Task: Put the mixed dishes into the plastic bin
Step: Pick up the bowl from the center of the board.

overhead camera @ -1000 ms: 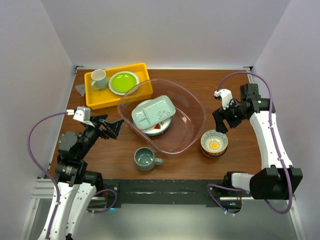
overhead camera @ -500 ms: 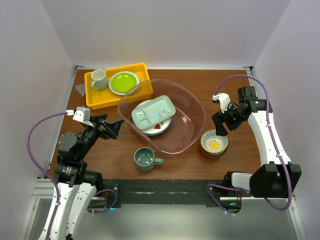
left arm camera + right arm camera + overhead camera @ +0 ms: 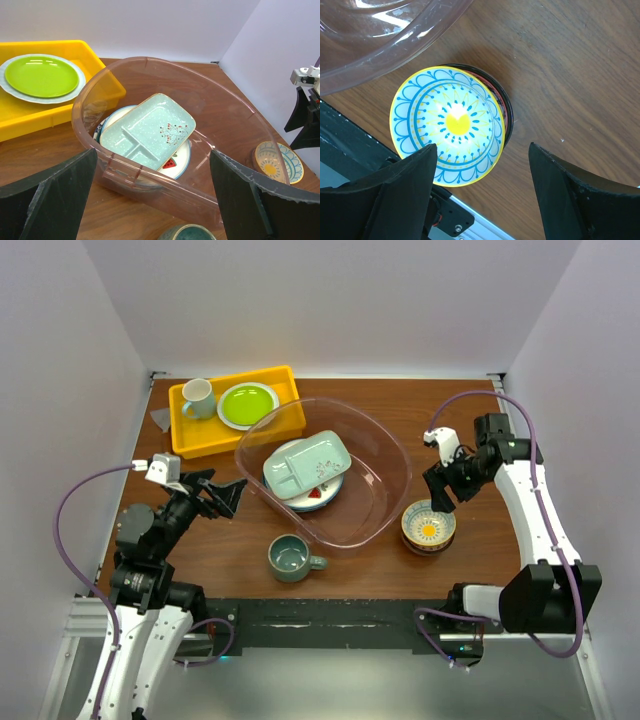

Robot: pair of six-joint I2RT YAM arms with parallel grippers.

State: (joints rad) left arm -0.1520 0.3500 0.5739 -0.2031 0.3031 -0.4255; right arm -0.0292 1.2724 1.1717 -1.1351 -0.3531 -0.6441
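The clear plastic bin [image 3: 385,455] [image 3: 235,117] [image 3: 395,45] sits mid-table and holds a pale-green divided tray [image 3: 305,462] [image 3: 145,129] lying on a white plate with red fruit marks [image 3: 318,494] [image 3: 177,162]. A grey-green mug [image 3: 290,557] [image 3: 190,234] stands in front of the bin. Right of the bin, a patterned bowl with a yellow centre [image 3: 428,525] [image 3: 449,125] [image 3: 277,160] is stacked on a darker bowl [image 3: 504,107]. My right gripper [image 3: 441,492] [image 3: 482,192] hovers open just above the stacked bowls, holding nothing. My left gripper [image 3: 228,494] [image 3: 152,200] is open and empty, left of the bin.
A yellow tray [image 3: 195,440] [image 3: 30,117] at the back left holds a lime-green plate [image 3: 247,404] [image 3: 42,76] and a pale mug. The table's near edge with its metal rail [image 3: 445,215] runs just below the bowls.
The right gripper has dropped and shifted a little toward the stacked bowls, its jaws narrowing slightly. The left arm and the dishes have not moved.
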